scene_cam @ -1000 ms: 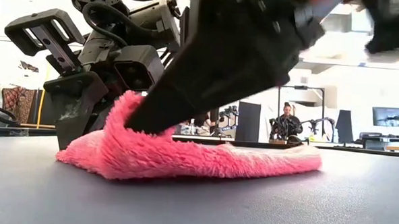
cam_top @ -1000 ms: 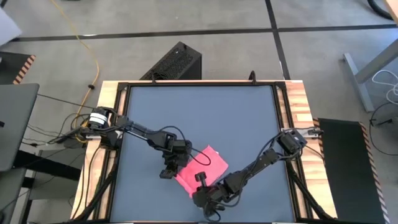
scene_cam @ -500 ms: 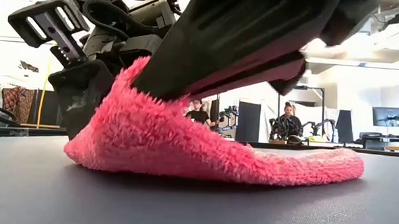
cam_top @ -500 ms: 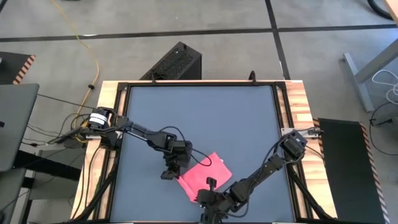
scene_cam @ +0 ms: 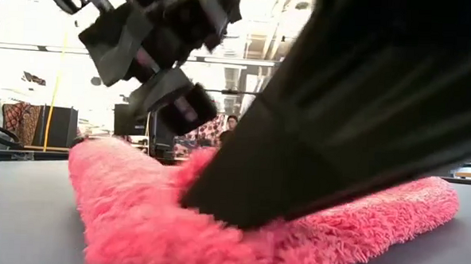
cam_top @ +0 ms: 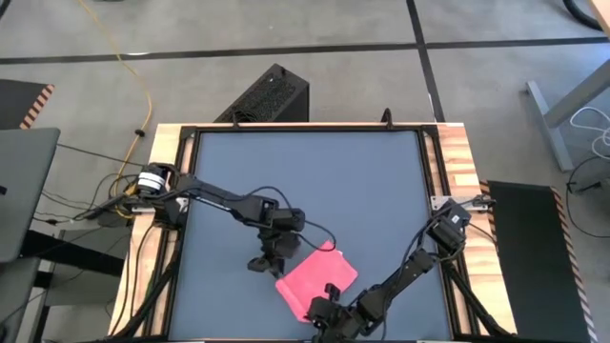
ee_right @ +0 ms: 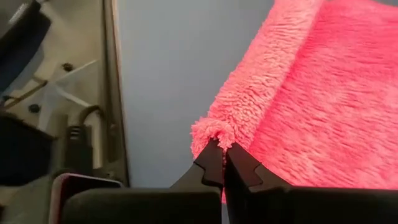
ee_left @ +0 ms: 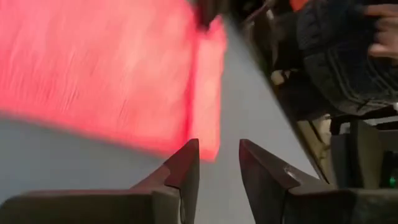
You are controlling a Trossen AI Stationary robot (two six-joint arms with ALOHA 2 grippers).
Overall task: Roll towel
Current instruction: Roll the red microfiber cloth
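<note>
Nearest the front edge of the table, the right gripper is clamped shut on a corner of the towel, with a small tuft of pink pile bunched between its closed tips. In the high view that gripper sits low at the towel's near edge, its arm stretching back to the right side of the table.

The towel lies flat on the dark mat toward the near middle, turned like a diamond, with one edge already folded over in a narrow strip. From table height the pinched edge is lifted a little while the rest of the towel lies down across the surface.

Just beyond, the left gripper hangs at the towel's far left corner. Its wrist view shows the left gripper with a narrow gap between the tips and nothing in it, the towel's edge lying just ahead of them. It reads as having no hold on the cloth.

Farther back, the low view takes in the room with a person seated in the distance.

The step in hand looks like getting both grippers onto one edge so rolling can go on. The next move probably calls for the left gripper to pinch its corner, so the edge can be rolled further evenly.
</note>
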